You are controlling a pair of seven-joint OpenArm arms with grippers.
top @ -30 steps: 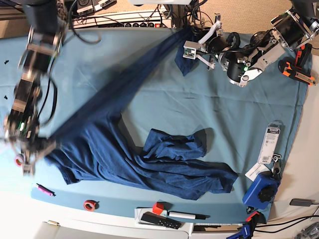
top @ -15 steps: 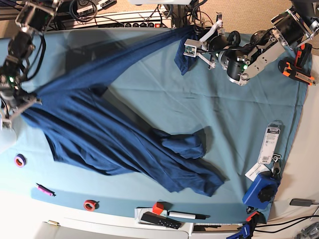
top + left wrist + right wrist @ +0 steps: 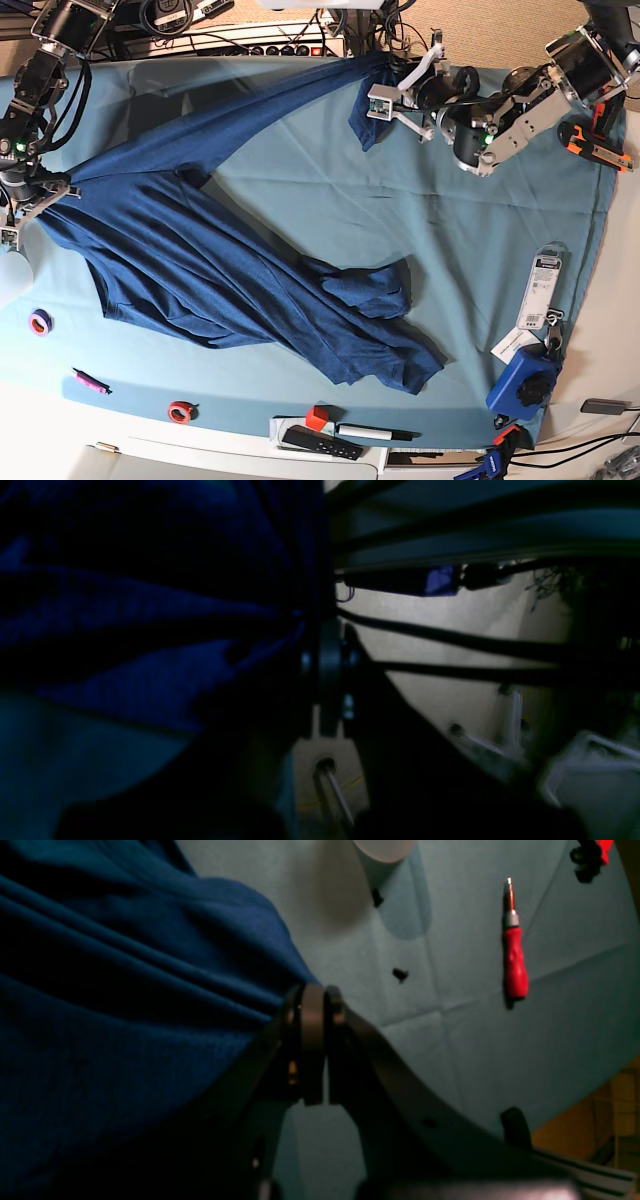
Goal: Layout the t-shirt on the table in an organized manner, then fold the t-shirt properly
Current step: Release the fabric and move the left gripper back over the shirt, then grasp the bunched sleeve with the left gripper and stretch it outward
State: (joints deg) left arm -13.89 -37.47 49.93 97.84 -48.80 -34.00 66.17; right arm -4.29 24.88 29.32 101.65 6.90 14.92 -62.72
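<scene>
The t-shirt (image 3: 210,270) lay spread diagonally across the table (image 3: 480,260), its bulk on the near-left half, wrinkled, with a bunched fold (image 3: 365,285) near the centre and a corner reaching toward the front edge. A taut band of fabric ran from the left side up to the far edge.

The right gripper (image 3: 40,190) stood at the left edge in the base view, fingers pressed together on a corner of the shirt; the right wrist view showed its fingers (image 3: 312,1040) closed with blue cloth (image 3: 125,1005) gathered between them. The left gripper (image 3: 385,100) was near the far edge, pinching the other end of the stretched band, a short flap of fabric hanging below it. The left wrist view was dark, but cloth (image 3: 150,605) was drawn into the closed fingers (image 3: 325,670).

On the cloth beside the right gripper: a red-handled screwdriver (image 3: 514,955). Along the front edge: a red tape roll (image 3: 180,411), a purple tape roll (image 3: 40,322), a pink pen (image 3: 90,381), a black marker (image 3: 375,433). A blue tool (image 3: 525,385) sat at the front right corner.
</scene>
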